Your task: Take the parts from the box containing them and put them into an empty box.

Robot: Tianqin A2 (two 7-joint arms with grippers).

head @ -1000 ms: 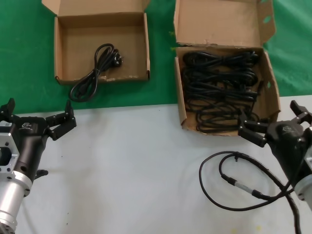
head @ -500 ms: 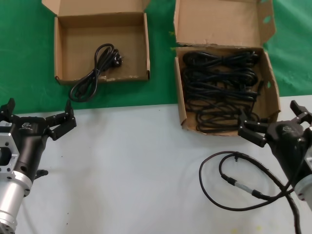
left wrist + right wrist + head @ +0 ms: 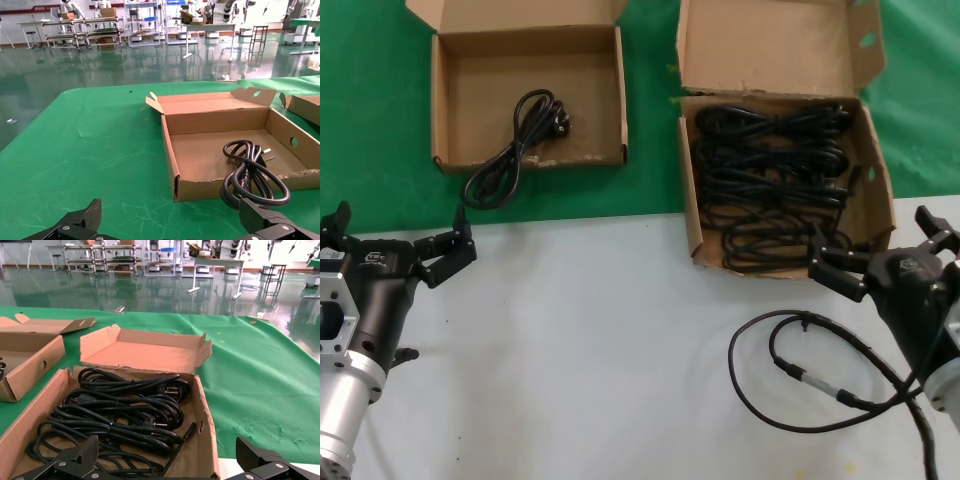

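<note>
The left gripper (image 3: pixel 395 243) hovers spread wide over the table (image 3: pixel 580 340), holding nothing. Beyond it, the small box (image 3: pixel 445 100) holds one cord (image 3: pixel 520 135) whose loop hangs over the front wall onto the green cloth (image 3: pixel 370 120). The big box (image 3: pixel 775 45) is full of cords (image 3: pixel 770 170). At its near edge the right gripper (image 3: pixel 880 245) hovers, fingers splayed and empty
</note>
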